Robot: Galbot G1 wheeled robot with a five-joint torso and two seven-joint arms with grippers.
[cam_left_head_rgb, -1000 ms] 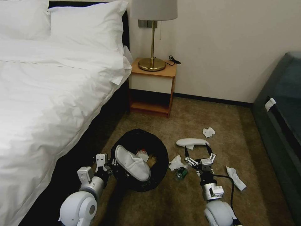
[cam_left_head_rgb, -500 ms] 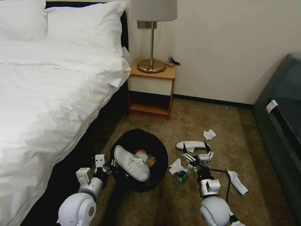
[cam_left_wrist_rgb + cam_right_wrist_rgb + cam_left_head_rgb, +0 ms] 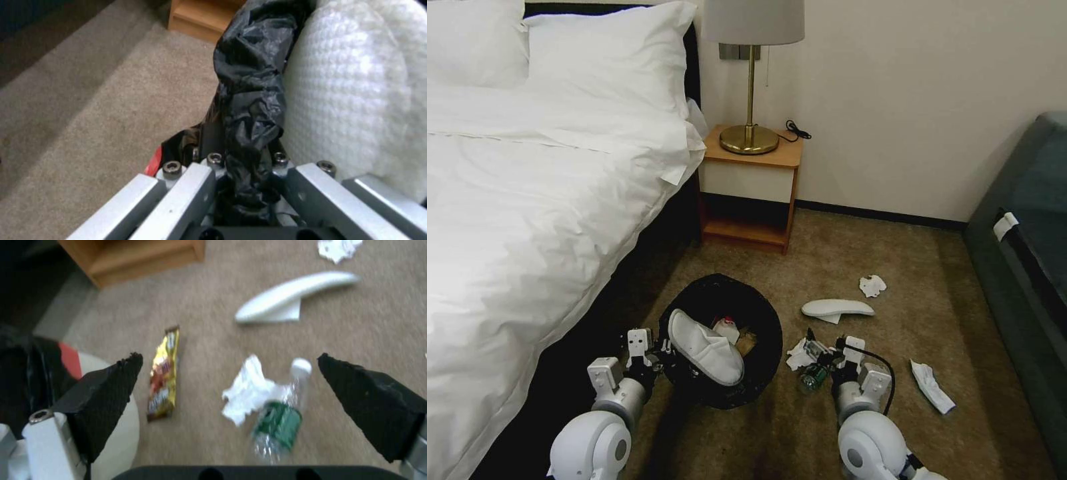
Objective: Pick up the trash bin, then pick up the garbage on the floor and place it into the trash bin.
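Below the spread right gripper point(image 3: 229, 373): bottle point(image 3: 280, 413), long axis crossing the finger gap; left gripper point(image 3: 249, 186) clamps bin point(image 3: 760, 313) rim.

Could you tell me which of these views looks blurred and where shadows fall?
Right wrist view: smeared, the plastic bottle and slipper soft-edged. Left wrist view: soft, close on the bin liner. Head view: sharp, with shadow along the bed's side.

The trash bin point(image 3: 760, 373) rim hides the left pincer point(image 3: 662, 352) tips; the blurred plastic bottle point(image 3: 280, 420) label is probably green, its text unreadable.
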